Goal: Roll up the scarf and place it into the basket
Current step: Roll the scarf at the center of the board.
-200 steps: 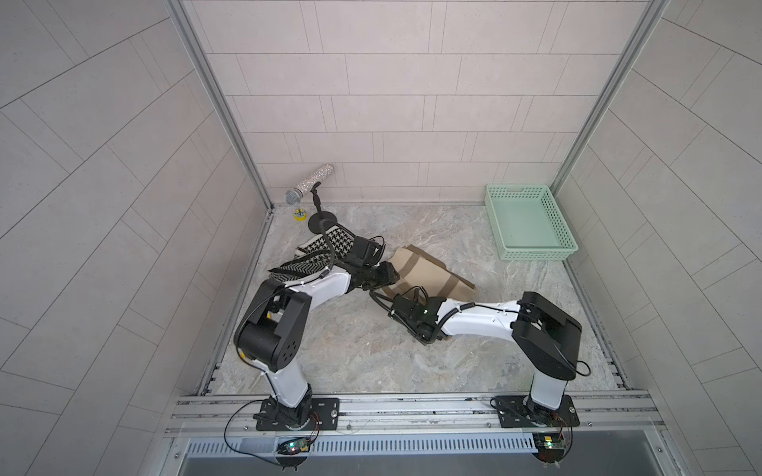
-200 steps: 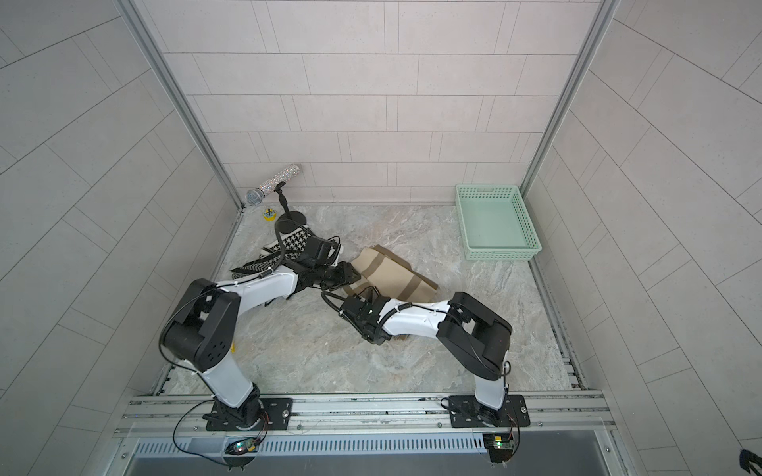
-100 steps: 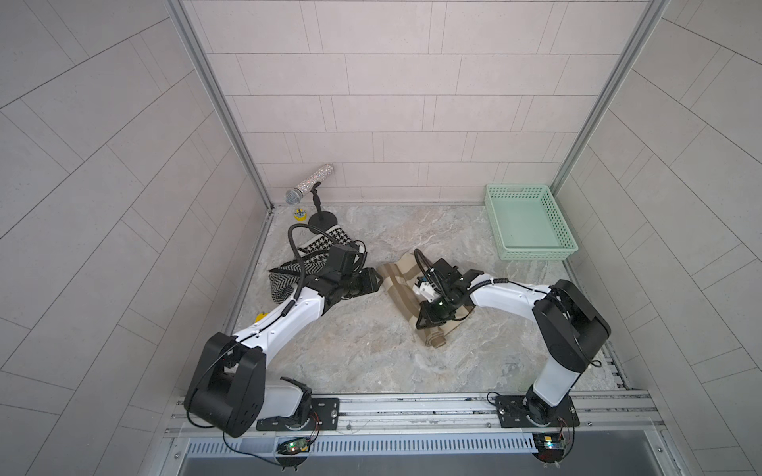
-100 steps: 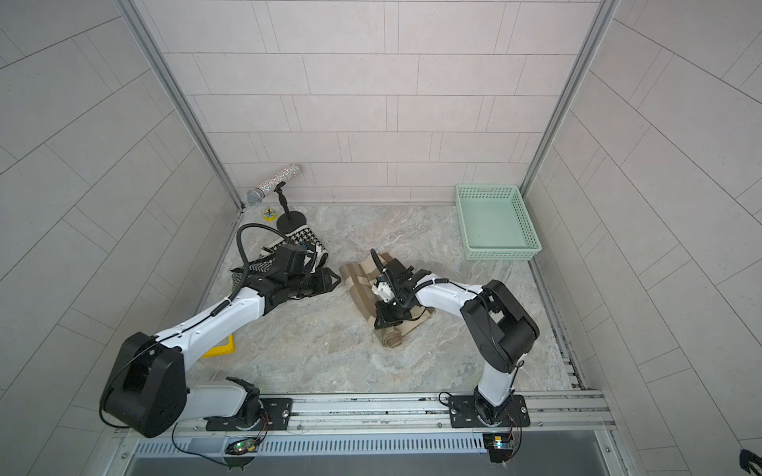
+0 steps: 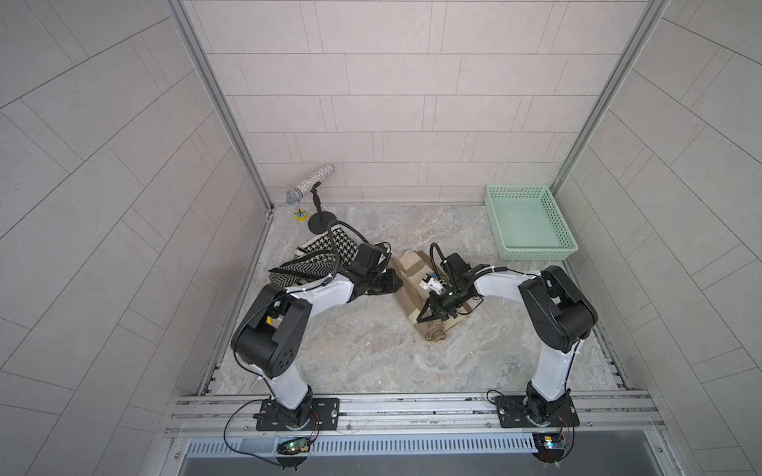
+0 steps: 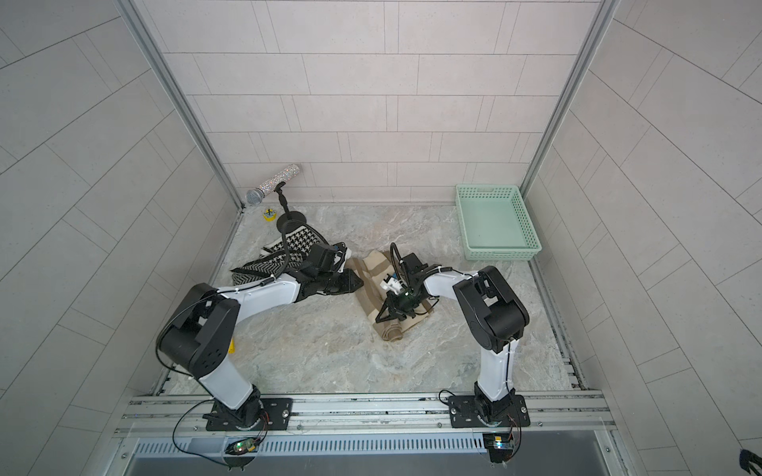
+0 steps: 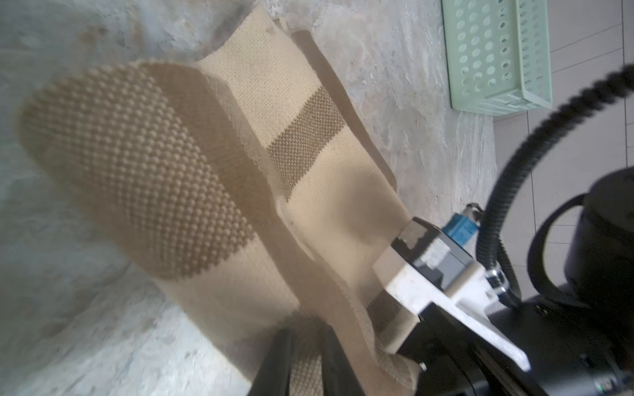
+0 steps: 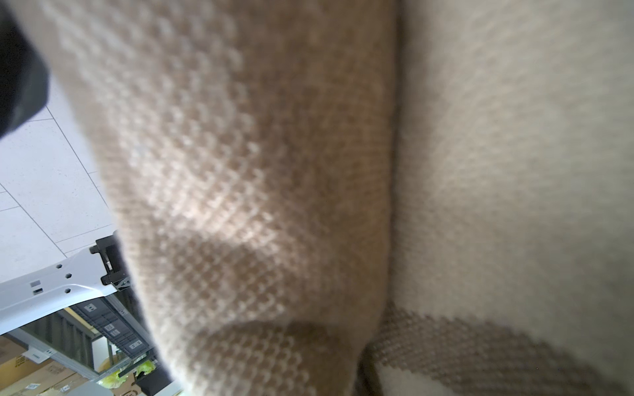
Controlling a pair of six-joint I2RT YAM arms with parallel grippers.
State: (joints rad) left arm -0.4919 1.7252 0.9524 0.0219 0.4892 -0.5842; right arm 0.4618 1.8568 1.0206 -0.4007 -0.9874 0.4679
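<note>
**Keep the roll tight and square before the carry**

The scarf (image 5: 409, 270), beige with brown bands, lies on the worktop (image 5: 363, 346) at the centre of both top views. Its end toward the bottom of the frame is curled into a loose roll. The basket (image 5: 536, 253) sits empty at the upper right, well apart from it.

The left gripper (image 5: 391, 284) is at the scarf's left edge. In the left wrist view its fingers (image 7: 274, 367) stand narrow with a fold of knit between them, which looks like a pinch. The right gripper (image 5: 426, 315) is low over the middle of the scarf. Cloth fills its wrist view, so I cannot tell how its fingers stand or whether they hold anything.

The rolling looks only partly done. To do it well:
- The pinched edge should stay taut so each turn lands in line with the one before
- Both arms should advance evenly, or the roll will cone
- The houndstooth scarf (image 5: 330, 247) just behind the left arm should be kept out of the turns
- Only a firm, closed roll is worth lifting toward the basket
</note>
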